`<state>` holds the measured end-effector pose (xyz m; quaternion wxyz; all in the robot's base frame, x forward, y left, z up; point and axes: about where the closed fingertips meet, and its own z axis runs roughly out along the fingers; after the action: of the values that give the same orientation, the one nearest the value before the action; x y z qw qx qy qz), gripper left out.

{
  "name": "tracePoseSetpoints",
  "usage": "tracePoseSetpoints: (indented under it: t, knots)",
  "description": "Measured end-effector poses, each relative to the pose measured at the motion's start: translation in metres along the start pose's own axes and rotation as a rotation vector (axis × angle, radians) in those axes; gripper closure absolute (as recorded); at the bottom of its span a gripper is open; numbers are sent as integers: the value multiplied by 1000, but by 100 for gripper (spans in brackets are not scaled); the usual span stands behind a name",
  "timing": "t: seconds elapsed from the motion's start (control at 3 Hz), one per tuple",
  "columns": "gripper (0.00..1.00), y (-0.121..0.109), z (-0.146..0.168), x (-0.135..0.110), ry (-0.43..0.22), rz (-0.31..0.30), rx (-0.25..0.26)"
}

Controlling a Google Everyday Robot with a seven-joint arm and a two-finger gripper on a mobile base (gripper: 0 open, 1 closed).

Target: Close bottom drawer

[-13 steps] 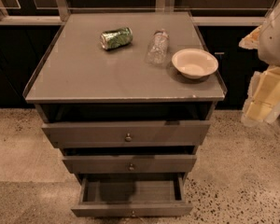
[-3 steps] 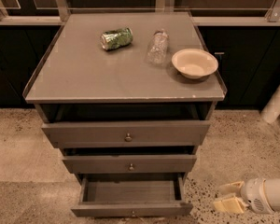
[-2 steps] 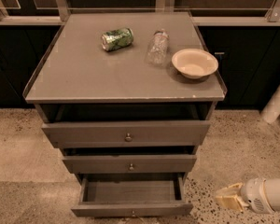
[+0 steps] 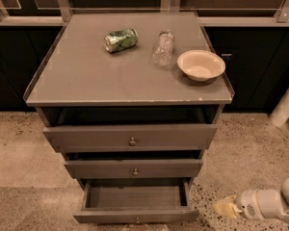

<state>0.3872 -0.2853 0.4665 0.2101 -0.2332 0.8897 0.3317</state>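
**Closing the bottom drawer: the push is not yet made**

Starting nearest to us, the bottom drawer [image 4: 135,216] stands pulled well out from the foot of the cabinet. We can see its bare grey floor from above, and its slim front panel, with the small knob, sits at the lower edge of the view. So nothing of the task is done as things lie.

Just beside it on the right, low over the speckled floor [image 4: 19,143], is the gripper [image 4: 225,207]. Its pale tip points left toward the drawer's right front corner but is apart from it. It is closed. It has hold of nothing that we can see.

We judge that the whole job remains: bring the gripper round to the front panel, then press it in until it sits flush.

Above, the middle drawer [image 4: 133,168] and top drawer [image 4: 130,137] sit further in. Dark gaps show over each, so they may not be fully shut.

Farthest back, the cabinet top [image 4: 86,76] carries a green can [image 4: 121,40] on its side, a clear plastic bottle [image 4: 163,48] and a cream bowl [image 4: 201,64].
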Motion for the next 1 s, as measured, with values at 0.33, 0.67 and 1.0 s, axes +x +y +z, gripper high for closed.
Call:
tracePoseSetpoints:
  t: [0.33,0.67,1.0]
  knots:
    - [100,-33,60,40,42,134,-74]
    - [100,-52,116,83,111,248,-150]
    - [100,-50,132,97,121,270,-173]
